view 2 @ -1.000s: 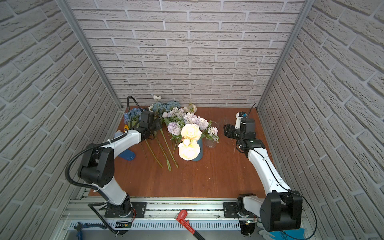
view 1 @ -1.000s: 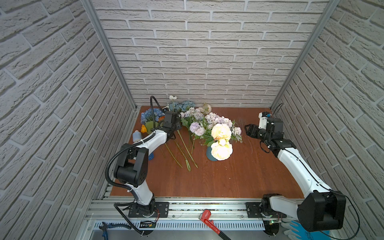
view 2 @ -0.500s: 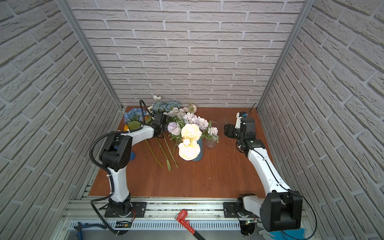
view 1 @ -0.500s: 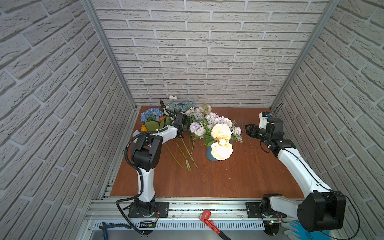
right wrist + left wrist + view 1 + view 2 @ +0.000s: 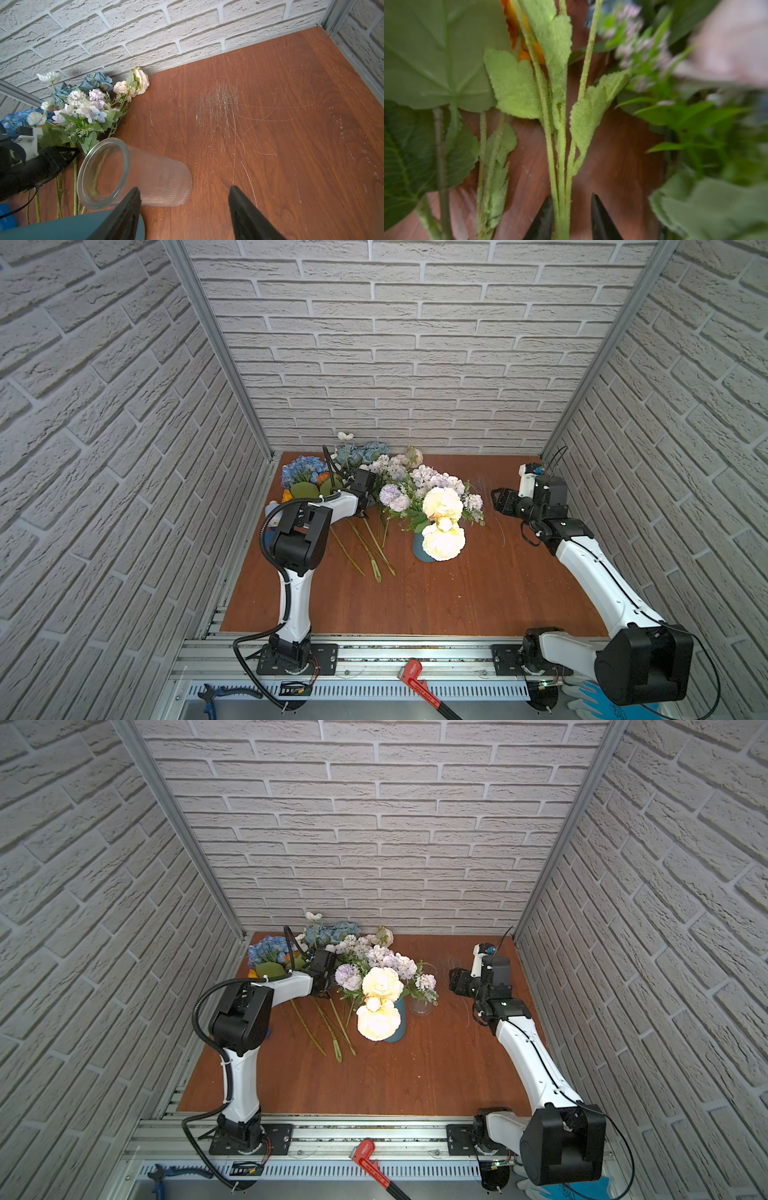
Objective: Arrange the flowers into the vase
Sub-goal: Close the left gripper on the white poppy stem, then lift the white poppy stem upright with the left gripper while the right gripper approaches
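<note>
Loose flowers lie at the back left: blue hydrangea (image 5: 303, 470), dusty-blue roses (image 5: 365, 452), an orange bloom (image 5: 322, 479), with long green stems (image 5: 365, 547) fanned over the table. Cream roses (image 5: 442, 504) and lilac clusters stand in a teal vase (image 5: 417, 549). Beside it stands an empty clear ribbed glass vase (image 5: 419, 1004) (image 5: 135, 172). My left gripper (image 5: 571, 196) (image 5: 362, 510) straddles a bundle of fuzzy green stems (image 5: 562, 166); one finger touches them, the other stands apart. My right gripper (image 5: 184, 187) (image 5: 498, 502) hangs open and empty right of the glass vase.
Brick walls close in the table on three sides. A blue object (image 5: 270, 537) lies at the left table edge behind my left arm. A red wrench (image 5: 417, 676), pliers (image 5: 212, 695) and a blue glove (image 5: 590, 697) lie below the front rail.
My left gripper has come down to the stems by the lilac blooms, and its jaws have narrowed around them. The right arm has not moved.
</note>
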{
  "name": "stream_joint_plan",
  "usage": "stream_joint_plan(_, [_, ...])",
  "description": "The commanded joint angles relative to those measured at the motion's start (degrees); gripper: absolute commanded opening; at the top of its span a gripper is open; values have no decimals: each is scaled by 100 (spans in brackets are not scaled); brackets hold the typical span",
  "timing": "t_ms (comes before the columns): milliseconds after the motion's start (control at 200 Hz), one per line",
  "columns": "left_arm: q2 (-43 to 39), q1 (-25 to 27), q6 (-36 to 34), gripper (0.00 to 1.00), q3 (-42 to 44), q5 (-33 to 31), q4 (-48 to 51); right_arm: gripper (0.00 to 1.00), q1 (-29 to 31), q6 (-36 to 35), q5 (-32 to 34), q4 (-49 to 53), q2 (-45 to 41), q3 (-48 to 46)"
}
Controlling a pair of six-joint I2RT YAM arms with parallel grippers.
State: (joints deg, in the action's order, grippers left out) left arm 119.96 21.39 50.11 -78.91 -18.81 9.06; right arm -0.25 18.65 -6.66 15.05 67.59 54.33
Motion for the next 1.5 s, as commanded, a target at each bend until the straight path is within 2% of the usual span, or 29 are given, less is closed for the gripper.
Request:
stream_joint_plan(0, [67,-78,43,25,-29,-82,17,68,25,-81,103,-134,-298,89])
stream_joint_plan(160, [-45,-118,-54,0,7,54,19,68,25,-81,121,-116,-350,122])
stream_joint_plan(390, [-738,-169,-787,0,161,-161,260,68,25,-64,138,-133,-387,91])
stream_joint_plan(535, [-1191,-311,-926,0,532,-190,272,68,25,-29,109,-178,-370,86])
stream_joint_plan(670, [-1633,-406,-1032,0,818,68,70,68,25,-46,52,-169,-385,128])
stream_joint_plan(780, [-2143,-441,-1304,0,1101,303,-483,68,25,-107,-57,-141,-384,232])
stream_joint_plan(885, [-2638,-485,-1673,0,1330,548,-985,69,25,-152,-294,-127,-318,404])
stream_joint_plan(1050, [-3308,-714,-2391,0,1630,1262,-1761,69,25,-74,-826,-384,-211,594])
stream_joint_plan(1240, [-3848,-845,-3038,0,1613,1703,-2128,68,25,-24,-1496,-931,-193,882])
stream_joint_plan(1495, [-4169,-850,-3253,0,1320,2510,-2321,68,99,331,-2621,-1502,15,1616])
